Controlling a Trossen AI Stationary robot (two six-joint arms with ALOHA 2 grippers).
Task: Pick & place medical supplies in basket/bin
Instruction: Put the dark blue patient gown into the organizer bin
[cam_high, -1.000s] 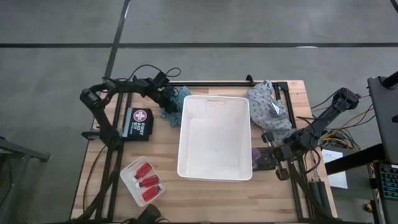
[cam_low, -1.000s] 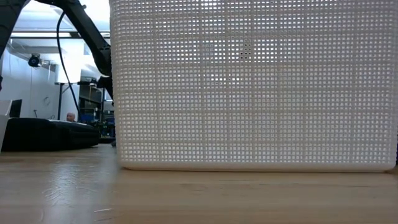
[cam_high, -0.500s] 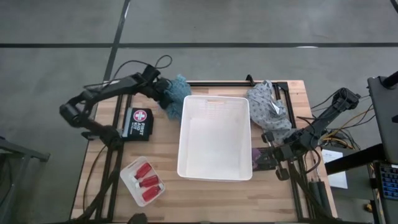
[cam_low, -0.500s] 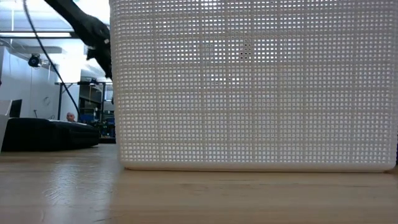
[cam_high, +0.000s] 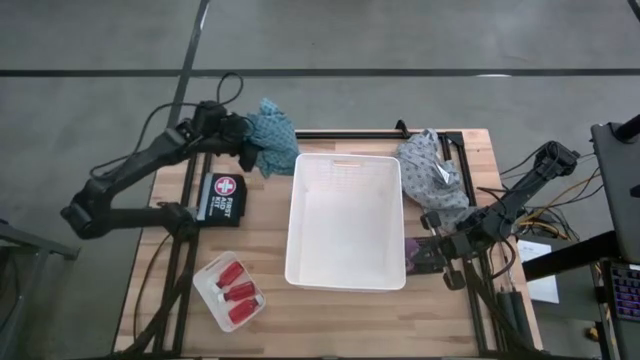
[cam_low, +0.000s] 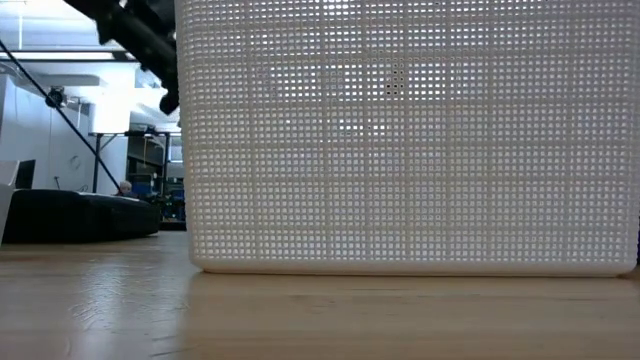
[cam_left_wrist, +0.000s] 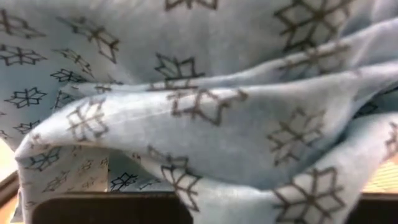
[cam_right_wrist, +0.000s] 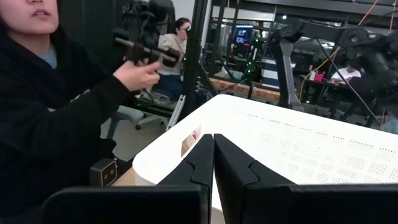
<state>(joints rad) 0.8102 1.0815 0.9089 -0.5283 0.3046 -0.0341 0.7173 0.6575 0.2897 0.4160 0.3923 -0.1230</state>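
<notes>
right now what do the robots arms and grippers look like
Both arms are dark, jointed links with black cables looping along them. The left gripper is a dark, blocky head. The right gripper has two flat black fingers with stepped, notched inner edges. No markings show.

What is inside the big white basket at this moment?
From above, the white basket shows only its bare floor. The teal cloth hangs in the left gripper outside its far-left corner. The low view's mesh wall hides the interior.

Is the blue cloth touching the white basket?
Apart. The high view shows the teal cloth held by the left end effector, just beside the basket's far-left corner.
</notes>
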